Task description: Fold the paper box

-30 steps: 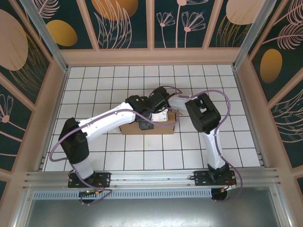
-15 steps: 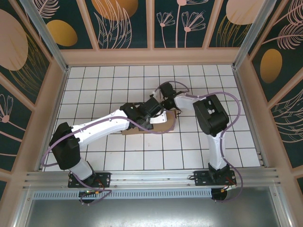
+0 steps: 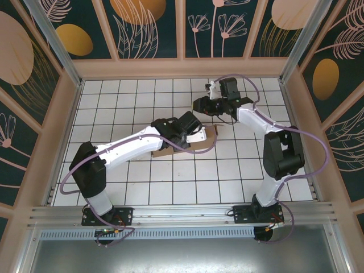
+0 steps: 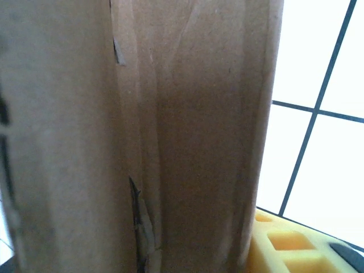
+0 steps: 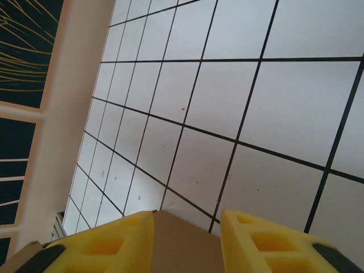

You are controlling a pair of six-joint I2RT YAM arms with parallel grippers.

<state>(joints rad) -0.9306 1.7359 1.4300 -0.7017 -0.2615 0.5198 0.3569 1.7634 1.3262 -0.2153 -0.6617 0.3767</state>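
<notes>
The top view is brightly and evenly lit from above and sharp throughout, with only short, soft shadows under the arms on the white tiled table (image 3: 125, 108) and a slight bending of straight frame lines towards the corners. In the left wrist view the paper box (image 4: 170, 142) sits so close to the lens that it is soft, dim and shaded dull brown, while the tiles behind it are blown out to glaring white. The right wrist view is bright, with crisp tile lines, and the yellow fingers (image 5: 108, 244) at its bottom edge are slightly blurred.
</notes>
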